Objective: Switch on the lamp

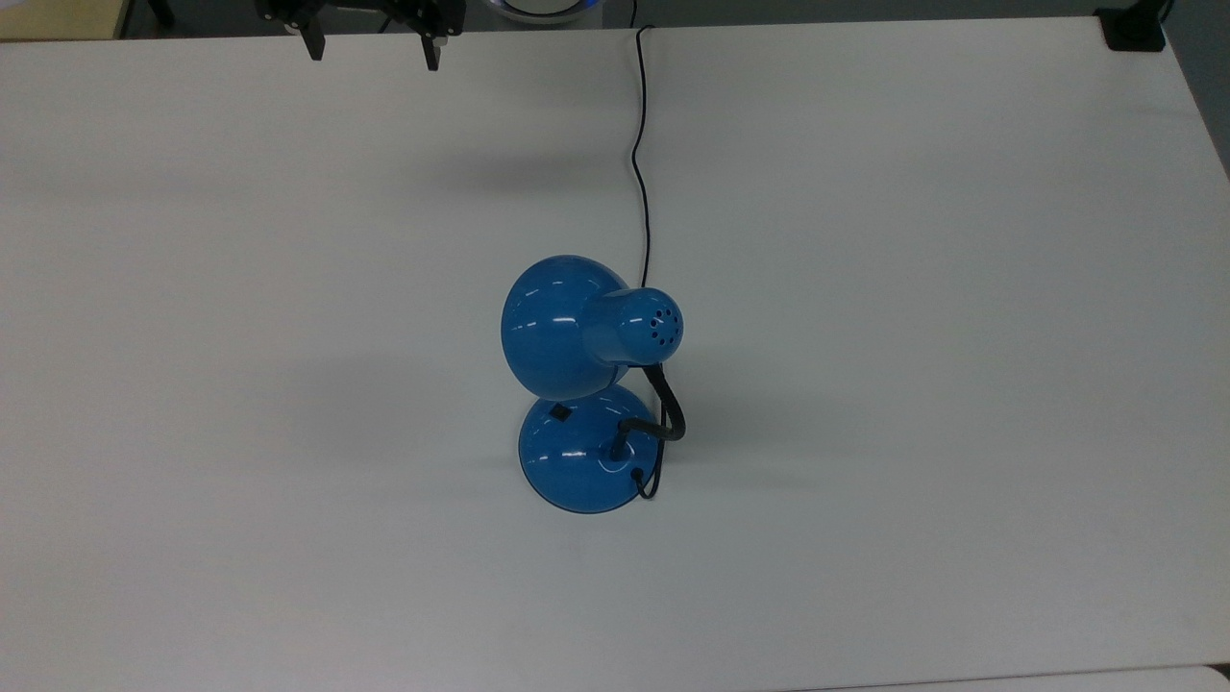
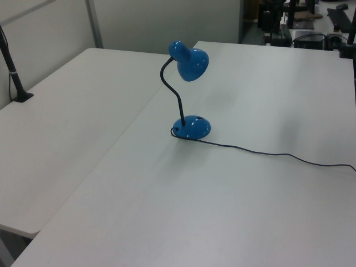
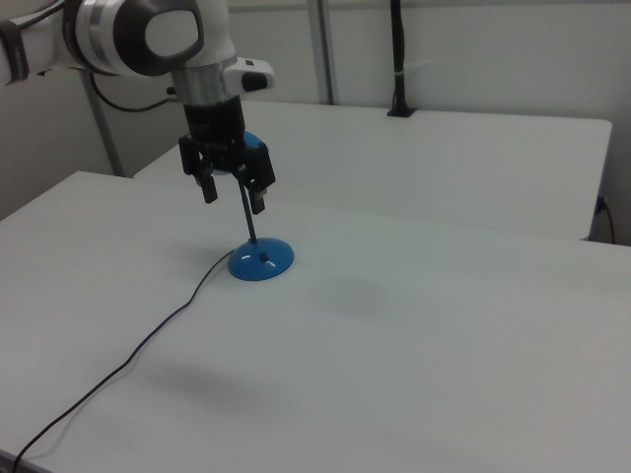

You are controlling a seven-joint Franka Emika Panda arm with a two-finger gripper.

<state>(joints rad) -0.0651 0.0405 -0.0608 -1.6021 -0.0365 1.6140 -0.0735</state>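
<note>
Hanging open, tool [image 3: 233, 195] empty, apart from lamp [image 1: 577, 384].

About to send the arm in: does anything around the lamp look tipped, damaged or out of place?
Nothing stands out. The lamp stands upright on its base, unlit, its cord trailing loosely across the table. The gripper hangs open, well clear.

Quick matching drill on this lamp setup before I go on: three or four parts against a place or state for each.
1. shade
2. switch
3. cord
4. tool

a. open, near the top view's upper edge
b. trails across the table
c. small and black, on the base
d. overhangs the base

Pairs: 1-d, 2-c, 3-b, 4-a
</note>
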